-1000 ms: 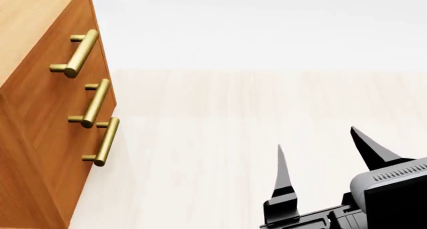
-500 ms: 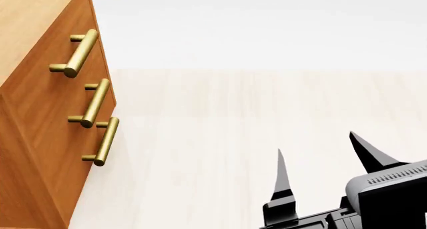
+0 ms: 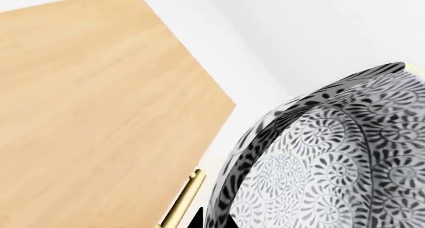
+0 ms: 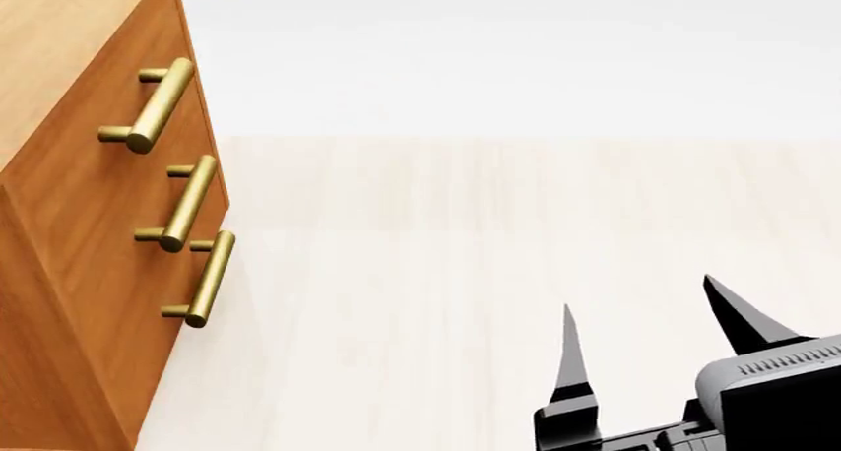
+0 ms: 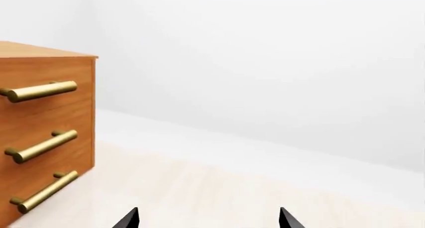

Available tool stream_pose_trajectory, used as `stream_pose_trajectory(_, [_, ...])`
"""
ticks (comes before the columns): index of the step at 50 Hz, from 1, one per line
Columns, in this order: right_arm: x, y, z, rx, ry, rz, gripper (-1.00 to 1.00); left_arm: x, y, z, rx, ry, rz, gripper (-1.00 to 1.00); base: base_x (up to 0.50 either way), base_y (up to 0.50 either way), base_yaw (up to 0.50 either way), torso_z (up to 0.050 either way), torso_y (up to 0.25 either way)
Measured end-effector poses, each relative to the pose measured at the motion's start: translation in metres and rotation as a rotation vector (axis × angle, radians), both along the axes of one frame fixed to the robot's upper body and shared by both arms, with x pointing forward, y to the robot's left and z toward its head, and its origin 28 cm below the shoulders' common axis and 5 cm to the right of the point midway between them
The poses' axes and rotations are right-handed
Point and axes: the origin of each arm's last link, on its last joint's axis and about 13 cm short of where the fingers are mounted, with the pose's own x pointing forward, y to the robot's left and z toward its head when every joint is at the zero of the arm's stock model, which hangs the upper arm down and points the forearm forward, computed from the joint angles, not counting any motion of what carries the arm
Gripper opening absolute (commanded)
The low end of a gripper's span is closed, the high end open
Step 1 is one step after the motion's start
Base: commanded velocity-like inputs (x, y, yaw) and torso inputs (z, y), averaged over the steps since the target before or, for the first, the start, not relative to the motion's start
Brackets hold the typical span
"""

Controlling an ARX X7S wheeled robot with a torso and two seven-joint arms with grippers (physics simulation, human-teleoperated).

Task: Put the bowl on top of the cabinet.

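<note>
Cabinet (image 4: pixel 79 264) at the left edge of the head view: orange-brown wood, drawer front turned toward frame centre, pale top (image 3: pixel 93 103) filling the left half of the left wrist view. Three brass bar handles (image 4: pixel 171 180) stacked down the drawer front; also seen at the left edge of the right wrist view. Pale floor (image 4: pixel 499 274) across the middle and lower head view, white ground beyond in the upper part. Bowl (image 3: pixel 332 158) large in the lower right of the left wrist view: white with dense dark floral pattern, outer wall toward the camera, held up beside the cabinet top's edge and not resting on it; absent from the head view. Left gripper: only a dark sliver below the bowl; whether clamped on the bowl cannot be told. Right gripper (image 4: pixel 651 343) in the lower right of the head view: black pointed fingers (image 4: pixel 569 362) spread well apart, empty, above the floor, well clear of the cabinet.
</note>
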Motion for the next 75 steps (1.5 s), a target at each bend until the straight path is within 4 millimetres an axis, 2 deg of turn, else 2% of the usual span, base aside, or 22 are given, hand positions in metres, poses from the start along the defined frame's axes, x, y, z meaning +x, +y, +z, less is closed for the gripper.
stream_pose_trajectory(33, [0.001, -0.003, -0.007, 0.01, 0.013, -0.017, 1.0, -0.006, 0.017, -0.006, -0.101, 0.111, 0.273, -1.0, 0.0, 0.0, 0.0, 0.0, 0.001])
stream_pose_trajectory(48, [0.001, -0.006, -0.012, 0.016, 0.021, -0.025, 1.0, -0.003, 0.018, -0.007, -0.095, 0.142, 0.308, -1.0, 0.0, 0.0, 0.0, 0.0, 0.0])
stream_pose_trajectory(63, [0.0, -0.008, -0.017, 0.021, 0.035, -0.038, 1.0, 0.007, 0.016, -0.004, -0.072, 0.133, 0.266, -1.0, 0.0, 0.0, 0.0, 0.0, 0.001])
stream_pose_trajectory(75, [-0.002, -0.011, -0.022, 0.021, 0.048, -0.056, 1.0, 0.01, 0.015, 0.0, -0.119, 0.126, 0.276, -1.0, 0.0, 0.0, 0.0, 0.0, 0.001])
